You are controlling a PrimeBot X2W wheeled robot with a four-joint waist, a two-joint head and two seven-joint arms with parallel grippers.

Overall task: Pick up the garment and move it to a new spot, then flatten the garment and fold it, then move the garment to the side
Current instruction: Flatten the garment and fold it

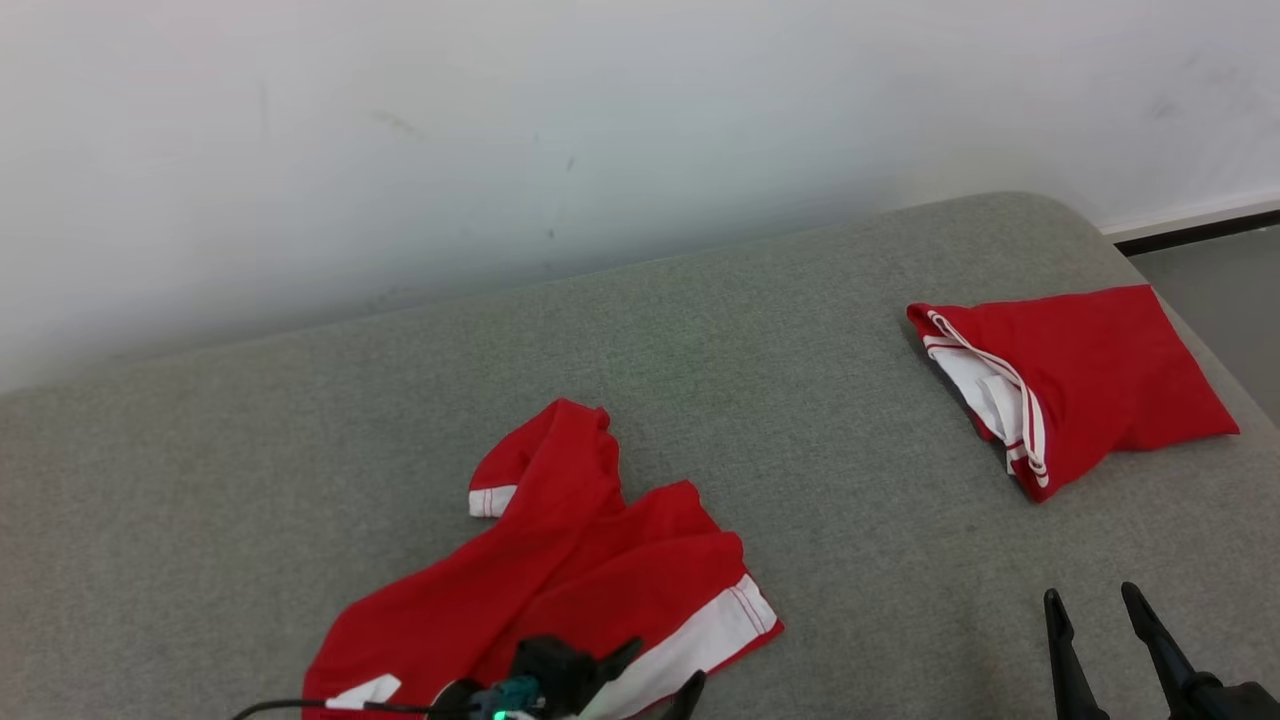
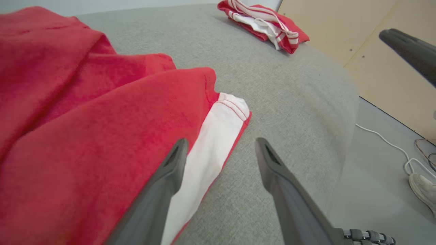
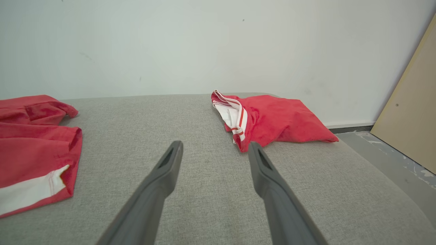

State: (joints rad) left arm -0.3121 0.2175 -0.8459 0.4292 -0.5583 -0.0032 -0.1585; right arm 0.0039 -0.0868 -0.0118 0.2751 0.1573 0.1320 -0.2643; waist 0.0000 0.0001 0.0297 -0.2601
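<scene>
wall (image 1: 600,120): white | couch (image 1: 800,330): grey fabric | floor (image 1: 1230,290): grey | board (image 3: 408,102): beige

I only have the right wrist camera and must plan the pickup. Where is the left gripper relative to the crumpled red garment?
Observer: The left gripper is open, low over the garment's white-banded hem.
Operator: Gripping any cloth?
Observer: No. One finger is over the cloth, the other over bare cushion.
Operator: Anything on the floor nearby?
Observer: A white cable and a pale shoe lie beyond the cushion's edge.

Two red garments (image 1: 570,570) (image 1: 1100,380), two grippers (image 1: 665,665) (image 1: 1090,595), one grey couch (image 1: 800,400)
</scene>
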